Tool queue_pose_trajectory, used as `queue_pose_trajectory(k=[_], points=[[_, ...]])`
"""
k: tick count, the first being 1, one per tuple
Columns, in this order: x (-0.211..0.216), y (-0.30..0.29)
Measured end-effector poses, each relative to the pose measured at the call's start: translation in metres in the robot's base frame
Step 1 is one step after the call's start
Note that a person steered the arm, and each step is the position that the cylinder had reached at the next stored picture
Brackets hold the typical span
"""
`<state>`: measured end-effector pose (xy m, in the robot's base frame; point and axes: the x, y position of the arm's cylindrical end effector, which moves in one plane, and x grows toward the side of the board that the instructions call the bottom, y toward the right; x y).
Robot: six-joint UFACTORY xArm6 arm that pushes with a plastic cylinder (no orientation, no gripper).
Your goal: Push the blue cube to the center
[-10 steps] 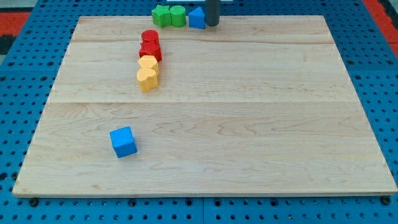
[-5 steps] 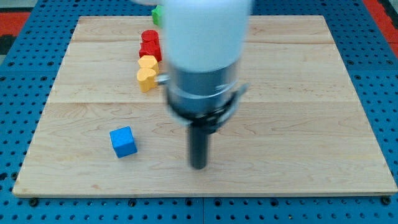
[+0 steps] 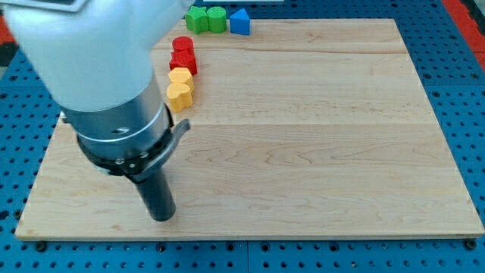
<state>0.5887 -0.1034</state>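
The blue cube does not show now; the arm's body covers the spot at the lower left of the wooden board [image 3: 318, 152] where it lay. My tip [image 3: 161, 218] rests near the board's bottom edge at the left. The dark rod rises from it into the grey and white arm [image 3: 106, 91] that fills the view's upper left.
Two red blocks [image 3: 183, 54] and two yellow blocks [image 3: 179, 87] form a column at the upper left. Two green blocks [image 3: 206, 19] and a blue wedge-shaped block [image 3: 239, 22] sit in a row at the top edge. Blue pegboard surrounds the board.
The arm swept from the top edge down to the board's middle bottom, then left. It now covers the place where the blue cube lay.
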Motion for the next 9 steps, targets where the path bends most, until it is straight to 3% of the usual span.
queue_pose_trajectory(k=[1,2,3,5,6,8,9], points=[[0.001,-0.025],[-0.003,-0.093],[-0.035,-0.085],[-0.063,0.106],[-0.084,0.166],[-0.058,0.158],[-0.073,0.145]])
